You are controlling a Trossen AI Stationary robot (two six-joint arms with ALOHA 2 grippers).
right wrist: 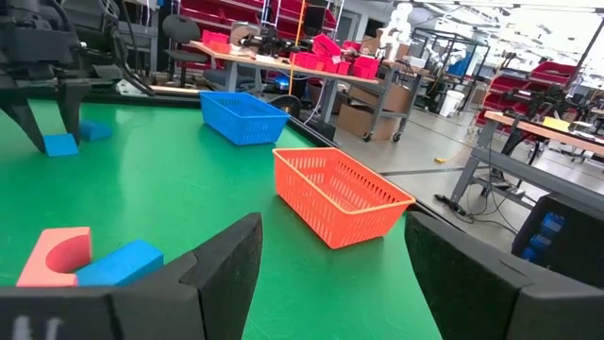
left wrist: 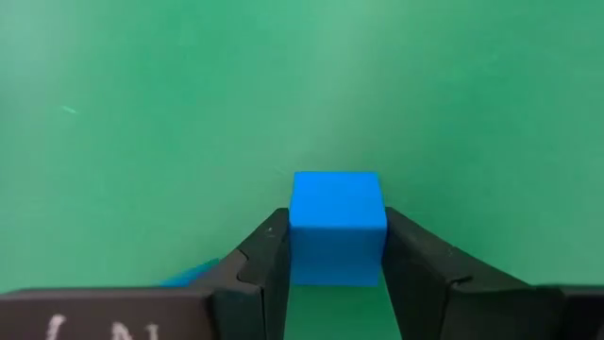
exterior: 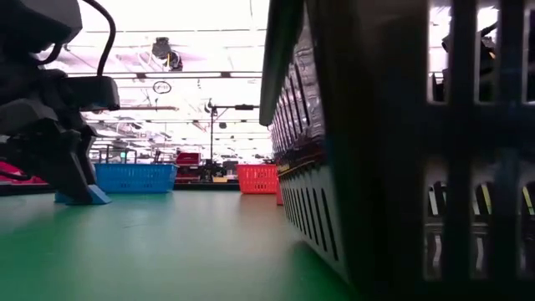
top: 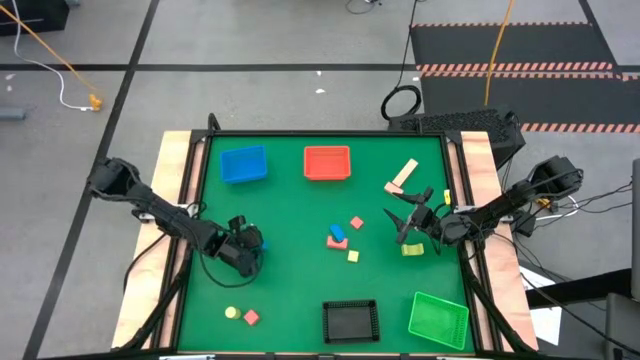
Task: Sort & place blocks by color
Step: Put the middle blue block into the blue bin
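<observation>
My left gripper [top: 243,247] is low over the table's left half, with a blue cube [left wrist: 337,227] between its fingers. A second blue piece [left wrist: 189,274] lies just beside it. My right gripper [top: 408,215] hovers open above the right half and holds nothing. Loose on the green mat in the middle are a pink block [top: 357,222], a pink arch with a blue block [right wrist: 113,263] against it, and a yellow cube [top: 352,256]. A yellow-green block [top: 412,249] lies under the right arm. A tan bar [top: 405,172] and a pink block [top: 393,187] lie farther back. My left gripper pinches the blue cube by two opposite side faces [left wrist: 300,247], one finger [left wrist: 269,255] on each side. The fingers come from above, pointing down. The cube [right wrist: 61,144] sits at table level; I cannot tell whether it is lifted clear.
The blue tray [top: 243,163] and red tray [top: 327,162] stand at the far edge, the black tray [top: 351,320] and green tray [top: 438,320] at the near edge. A yellow piece [top: 232,312] and a pink block [top: 251,317] lie near the front left.
</observation>
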